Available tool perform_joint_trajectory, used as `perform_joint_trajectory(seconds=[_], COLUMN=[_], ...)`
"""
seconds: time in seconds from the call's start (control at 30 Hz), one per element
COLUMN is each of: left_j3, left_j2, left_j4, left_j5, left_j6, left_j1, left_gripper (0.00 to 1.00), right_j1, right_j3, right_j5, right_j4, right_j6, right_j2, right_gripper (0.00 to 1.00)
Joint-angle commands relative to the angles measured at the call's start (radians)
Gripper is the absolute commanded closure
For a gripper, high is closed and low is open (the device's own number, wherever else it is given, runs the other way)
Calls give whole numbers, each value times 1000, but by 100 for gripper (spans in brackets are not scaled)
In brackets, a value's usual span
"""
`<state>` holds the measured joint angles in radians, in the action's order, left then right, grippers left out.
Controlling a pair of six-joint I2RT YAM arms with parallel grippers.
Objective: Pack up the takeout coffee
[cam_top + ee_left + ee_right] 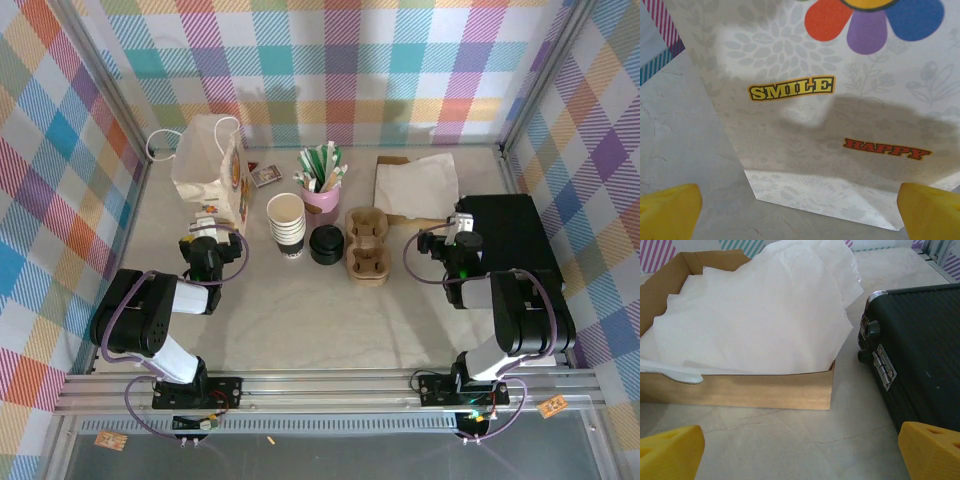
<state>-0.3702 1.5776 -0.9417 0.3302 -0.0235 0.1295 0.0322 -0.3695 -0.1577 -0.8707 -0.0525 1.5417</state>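
Top external: left end effector [207,232] released, jaws wide, nose almost against the paper bag [205,165]. The right end effector [458,238] is wide too, facing the gap between the cardboard box of white sheets [398,216] and the black case [510,225]. Risk: a careless swing topples that light bag. The takeout coffee looks unassembled. The lidless paper cup stack [287,225] and black lids [326,244] stand side by side on the bench [300,320] between both end effectors, cups nearer the left.

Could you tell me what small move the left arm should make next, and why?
Probably swing the open left gripper right, toward the stack of paper cups: it faces the paper bag, and the cups stand lidless beside the black lids.
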Motion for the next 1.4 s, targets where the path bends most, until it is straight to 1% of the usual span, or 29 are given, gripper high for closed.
perform_joint_trajectory(seconds=[0.0, 0.67, 1.1, 1.33, 1.37], left_j3=[-3, -7, -24, -17, -13], left_j2=[9, 10, 9, 4, 4], left_j4=[-9, -4, 35, 29, 19], left_j5=[-7, -9, -65, -65, -49], left_j6=[-10, -7, 17, 17, 17], left_j1=[7, 6, -29, -30, -27], left_gripper=[0, 0, 0, 0, 0], right_j1=[-6, -7, -7, -7, -7], right_j3=[-12, -13, -14, -13, -10], right_j5=[-8, -8, -9, -8, -7], right_j4=[-17, -15, -13, -15, -18], right_j6=[-4, -6, -6, -6, -6], right_j2=[-7, -6, -6, -8, -9], right_gripper=[1, 1, 1, 1, 1])
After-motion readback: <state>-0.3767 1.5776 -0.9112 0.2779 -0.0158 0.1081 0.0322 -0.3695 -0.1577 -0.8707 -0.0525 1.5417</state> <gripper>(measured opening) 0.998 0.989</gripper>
